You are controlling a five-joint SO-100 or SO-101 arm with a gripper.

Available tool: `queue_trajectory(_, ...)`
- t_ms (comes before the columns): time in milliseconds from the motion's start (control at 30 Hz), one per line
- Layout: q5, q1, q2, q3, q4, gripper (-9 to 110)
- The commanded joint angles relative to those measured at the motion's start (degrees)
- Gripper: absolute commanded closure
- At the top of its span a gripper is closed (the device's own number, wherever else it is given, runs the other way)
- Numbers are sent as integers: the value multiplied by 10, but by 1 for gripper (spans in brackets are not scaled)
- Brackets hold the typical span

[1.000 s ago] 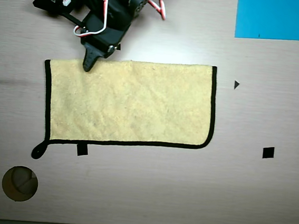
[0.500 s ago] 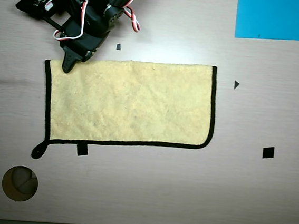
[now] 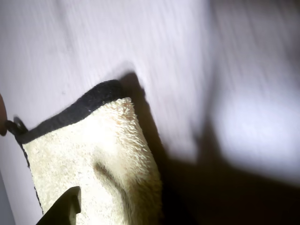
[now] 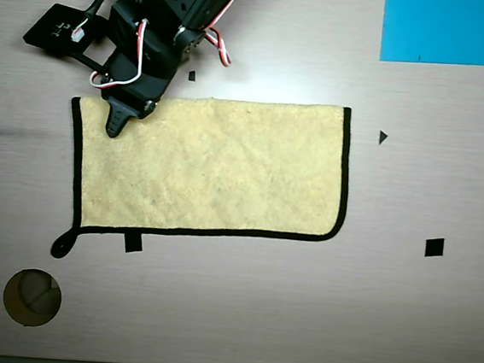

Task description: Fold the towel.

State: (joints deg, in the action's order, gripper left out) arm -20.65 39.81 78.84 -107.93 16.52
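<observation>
The towel (image 4: 213, 166) lies flat on the desk (image 4: 298, 316), long side across the overhead view, with its black loop (image 4: 62, 244) at the lower left corner. It looks already doubled once, judging by the untrimmed top edge. The hand (image 4: 114, 125) sits over the upper left corner, likely to pick that corner up for the next fold. Its fingers are still apart, not yet pinching cloth. The wrist view gives the towel's corner (image 3: 101, 98) and the thick folded edge close up. The overhead view alone shows the blue sheet (image 4: 456, 31) and the black marks (image 4: 434, 247) on the desk.
</observation>
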Motion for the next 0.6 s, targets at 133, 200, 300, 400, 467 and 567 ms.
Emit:
queue_trajectory(133, -64, -13, -8, 20, -62, 96)
queue_trajectory(200, -91, -12, -4, 20, -68, 100)
queue_trajectory(300, -106, -10, 11, 20, -68, 101)
queue_trajectory(400, -123, -10, 40, 14, -68, 101)
queue_trajectory(467, -137, -10, 67, 7, -68, 101)
queue_trajectory(567, -160, -11, 119, -11, -68, 101)
